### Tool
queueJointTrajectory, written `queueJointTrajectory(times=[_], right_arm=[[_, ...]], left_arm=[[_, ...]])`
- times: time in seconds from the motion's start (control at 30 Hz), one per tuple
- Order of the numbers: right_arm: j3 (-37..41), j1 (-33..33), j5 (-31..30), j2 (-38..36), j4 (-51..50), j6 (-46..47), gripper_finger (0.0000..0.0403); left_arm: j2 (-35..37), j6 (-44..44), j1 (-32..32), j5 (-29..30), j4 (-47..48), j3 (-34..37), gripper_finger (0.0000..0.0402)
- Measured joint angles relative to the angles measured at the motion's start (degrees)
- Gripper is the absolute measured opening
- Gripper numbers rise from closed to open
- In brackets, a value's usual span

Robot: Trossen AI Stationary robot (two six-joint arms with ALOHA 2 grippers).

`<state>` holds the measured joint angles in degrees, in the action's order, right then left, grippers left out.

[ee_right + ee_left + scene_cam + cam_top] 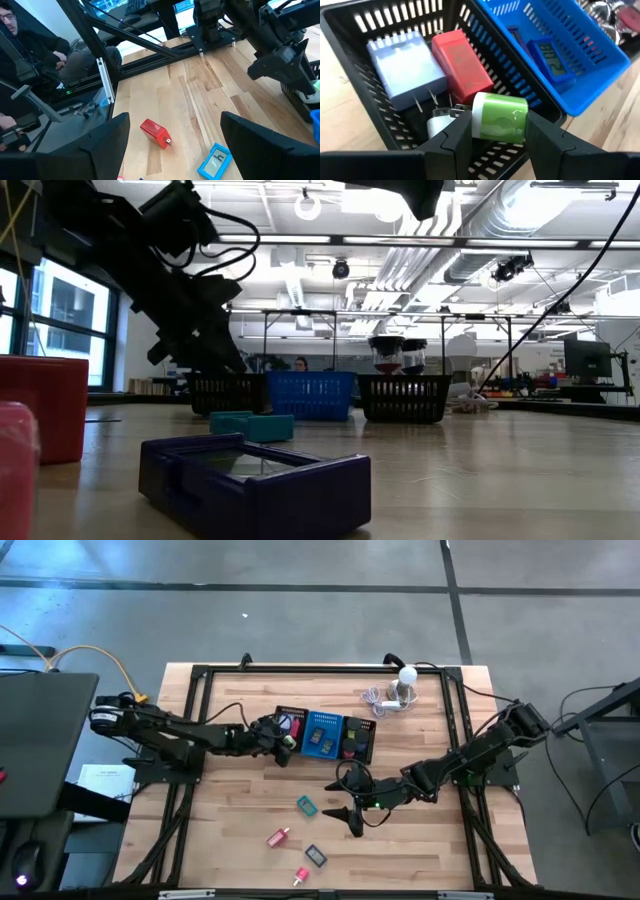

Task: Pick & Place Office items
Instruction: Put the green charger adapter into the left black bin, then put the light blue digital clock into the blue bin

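Fingers of my left gripper (pixel 497 132) pinch the small green plug-in charger by its sides over the black tray (pixel 375 22); it's probably light, hard and slippery, while my right gripper (pixel 172 150) waits wide open

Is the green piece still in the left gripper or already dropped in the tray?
Held: the left gripper pinches the green piece above the tray's black section.
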<state>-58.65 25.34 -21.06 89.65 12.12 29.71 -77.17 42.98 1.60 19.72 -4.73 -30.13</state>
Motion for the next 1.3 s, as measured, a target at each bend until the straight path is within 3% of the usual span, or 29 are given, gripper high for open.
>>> queueJointTrajectory(times=[0.3,0.57,0.77,1.07,1.3], right_arm=[[0.02,0.02,0.02,0.0,-1.2,-0.11,0.0301],[0.04,0.03,0.01,0.02,-1.34,-0.17,0.0301],[0.04,0.06,0.2,0.02,-1.36,-0.17,0.0301],[0.04,0.35,0.24,0.02,-2.19,-0.99,0.0301],[0.04,1.47,0.24,0.02,-2.47,-2.99,0.0301]], left_arm=[[-0.24,2.95,1.32,-2.05,2.75,0.13,0.0185],[-0.24,2.37,1.31,-2.09,2.79,-0.15,0.0192],[0.33,-4.35,0.05,-2.46,3.17,-3.0,0.0193],[6.0,-23.09,-6.24,-2.22,3.43,-8.19,0.0193],[10.05,-26.69,-15.0,-6.16,5.75,-8.2,0.0193]])
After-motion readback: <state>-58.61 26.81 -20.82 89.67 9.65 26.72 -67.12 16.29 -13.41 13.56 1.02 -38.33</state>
